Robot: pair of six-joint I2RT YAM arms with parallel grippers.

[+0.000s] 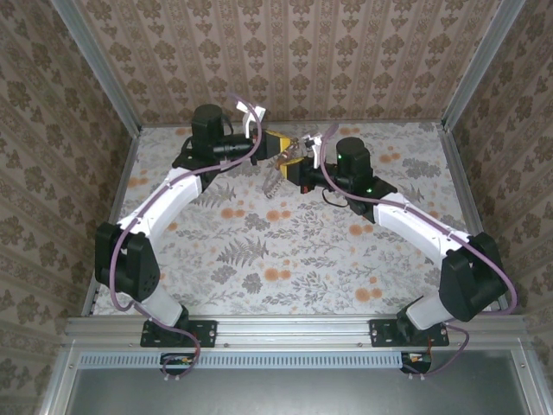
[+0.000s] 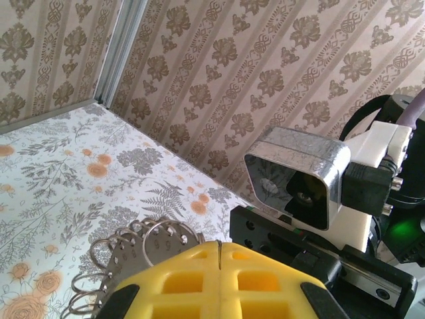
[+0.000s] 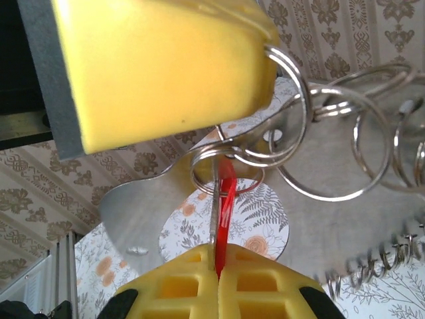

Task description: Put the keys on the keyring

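Right wrist view showed me my right hand (image 3: 218,274) clamped on the red key (image 3: 227,196), left hand (image 3: 259,66) pinching the keyring (image 3: 316,110).

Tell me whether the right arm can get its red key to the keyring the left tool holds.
Probably yes. The right tool, shut on the red key, has the key's tip right at a ring of the keyring pinched in the left tool, with nothing between them. Threading is unclear.
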